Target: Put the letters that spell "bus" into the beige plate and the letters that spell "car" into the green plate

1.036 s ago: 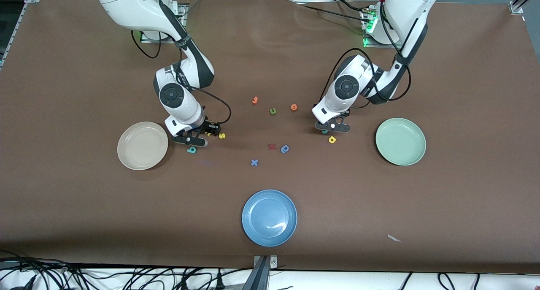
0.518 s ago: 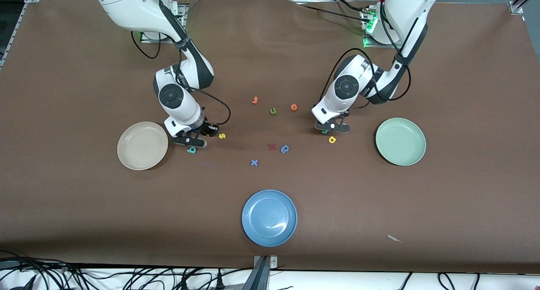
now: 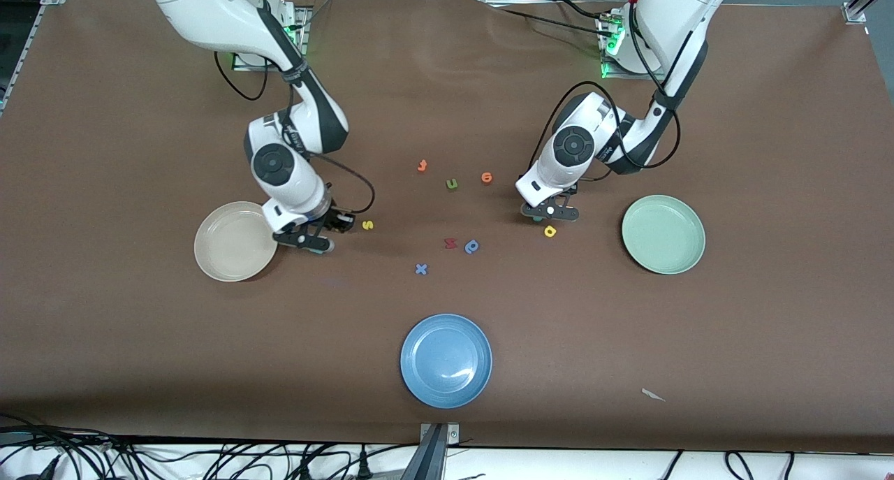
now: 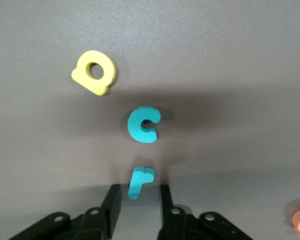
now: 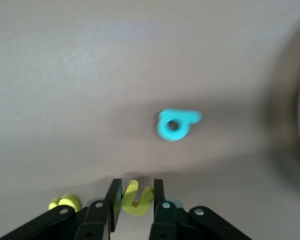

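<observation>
The blue plate has bare bench on both sides. Farther from the camera than it, x, the red letter and the dark blue letter dot the middle. The right claw hangs just beside the beige plate; the left claw stands over r, with c and a near it.

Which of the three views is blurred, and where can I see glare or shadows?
Right wrist view: blurred, the teal b and the yellow u between the right gripper fingers look soft. Left wrist view: sharp, the c and r cast dark shadows on the table. Front view: even light, a white glare streak on the blue plate.
</observation>
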